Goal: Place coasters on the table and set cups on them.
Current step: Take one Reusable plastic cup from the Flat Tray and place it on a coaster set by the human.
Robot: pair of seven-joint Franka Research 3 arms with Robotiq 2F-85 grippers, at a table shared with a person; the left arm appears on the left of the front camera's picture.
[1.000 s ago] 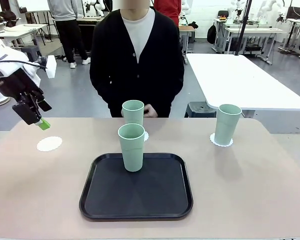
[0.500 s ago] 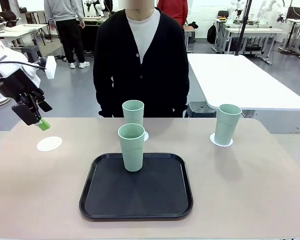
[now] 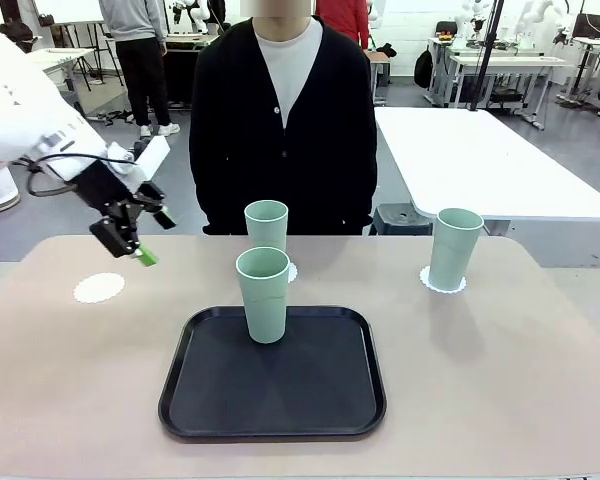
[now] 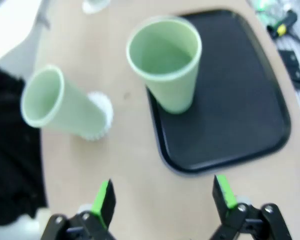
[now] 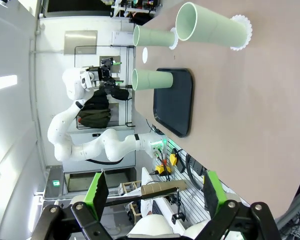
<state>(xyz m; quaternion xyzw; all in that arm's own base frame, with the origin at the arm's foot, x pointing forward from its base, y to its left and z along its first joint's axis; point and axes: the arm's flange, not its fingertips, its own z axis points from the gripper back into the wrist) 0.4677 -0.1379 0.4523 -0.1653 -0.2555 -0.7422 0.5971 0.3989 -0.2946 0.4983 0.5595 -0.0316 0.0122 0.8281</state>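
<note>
Three mint-green cups stand on the table point(image 3: 540, 400). One cup point(image 3: 264, 294) is on the black tray point(image 3: 272, 400). Behind it, a second cup point(image 3: 266, 224) rests on a coaster point(image 3: 292, 272). The right cup point(image 3: 453, 247) stands on its coaster point(image 3: 442, 286). A bare coaster point(image 3: 98, 288) lies at the left. My left gripper point(image 3: 152, 238) hangs open above the table between the bare coaster and the cups; its view shows the tray cup point(image 4: 165, 62) and the coaster cup point(image 4: 60, 105) ahead of the open left gripper point(image 4: 163, 197). My right gripper point(image 5: 154, 192) is open and holds nothing, far from the right cup point(image 5: 212, 27).
A person in a black cardigan point(image 3: 280, 130) stands at the far edge behind the middle cup, arms down. A white table point(image 3: 480, 160) stands beyond at the right. Bare tabletop lies in front of the tray and along the right side.
My left arm has swung right and inward, from beyond the bare coaster to a spot between that coaster and the cups. The person drew both hands back. Cups and coasters have not moved.
</note>
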